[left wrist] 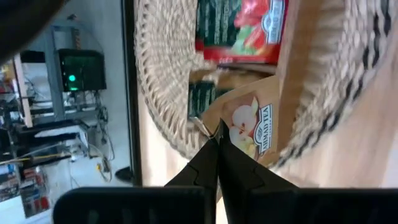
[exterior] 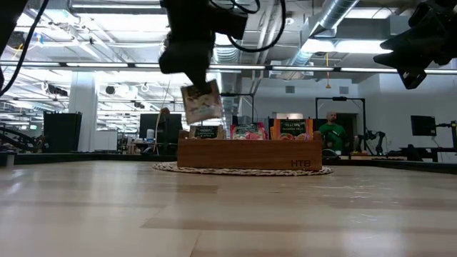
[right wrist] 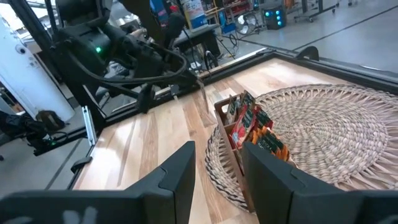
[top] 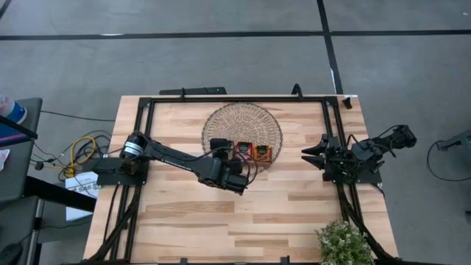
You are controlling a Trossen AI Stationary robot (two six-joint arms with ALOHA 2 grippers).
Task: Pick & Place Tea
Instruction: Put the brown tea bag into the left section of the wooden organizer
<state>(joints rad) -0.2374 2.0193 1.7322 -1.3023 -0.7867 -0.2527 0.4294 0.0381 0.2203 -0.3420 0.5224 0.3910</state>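
Pale, dark-topped tea sachet (exterior: 201,102) hangs clamped in left gripper (left wrist: 217,138) above brown wooden tray (exterior: 250,153); placement pending. Right gripper (right wrist: 217,163) idles, fingers apart.

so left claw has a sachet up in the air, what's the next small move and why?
Probably lower it into the brown wooden tray, to place it with the other sachets. The left claw is shut on a pale pear-printed tea sachet, which hangs above the tray's end, clear of the sachets standing inside. The round wicker mat lies under the tray. The right claw waits open at the table's right side.
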